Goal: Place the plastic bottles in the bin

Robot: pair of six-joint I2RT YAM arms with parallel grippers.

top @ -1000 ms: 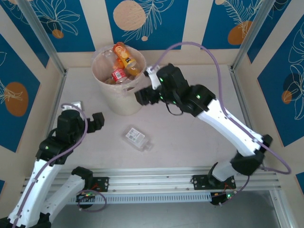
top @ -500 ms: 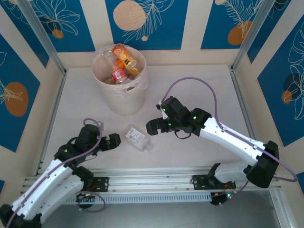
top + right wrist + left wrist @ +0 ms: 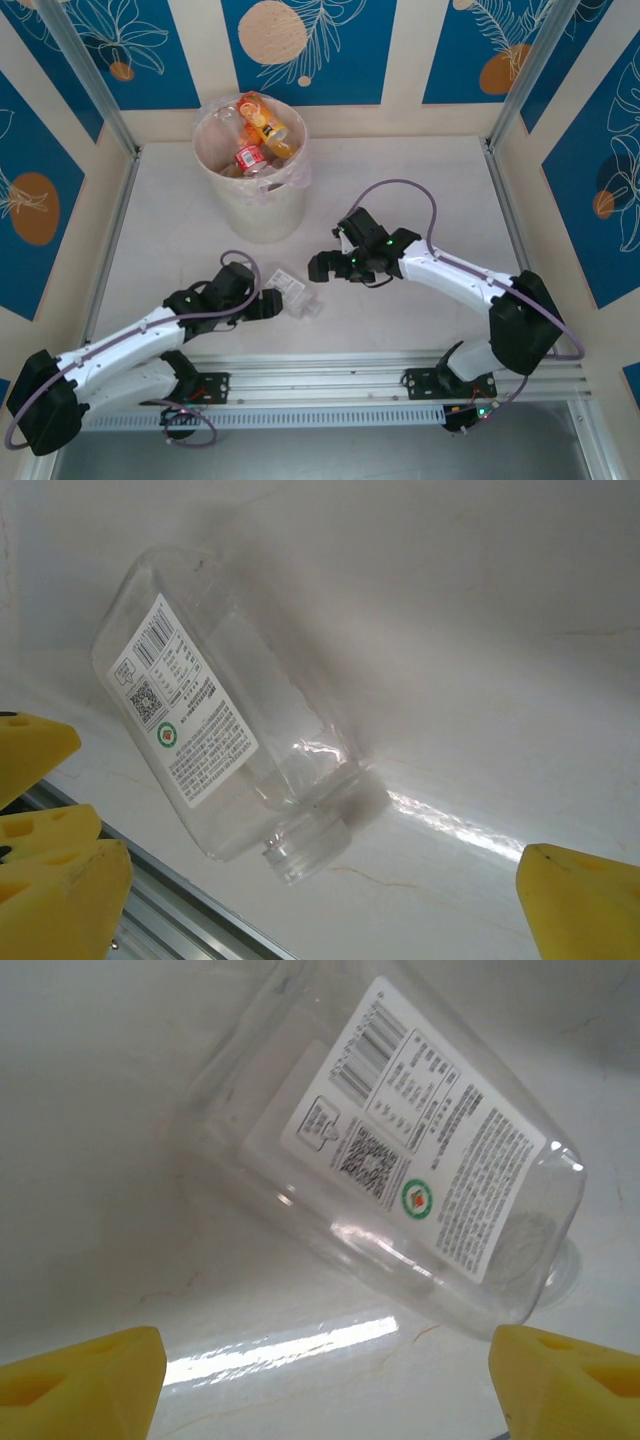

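The bottle (image 3: 287, 289) lies at 6 o'clock from the bin (image 3: 256, 218). It looks empty, light, slick and crushable, so pinch its midbody gently. Your left gripper (image 3: 271, 304) waits at its 8 o'clock, right gripper (image 3: 317, 268) at 2, both spread.

Pale table (image 3: 420, 180), bin (image 3: 255, 210), clear bottle (image 3: 287, 289) lying
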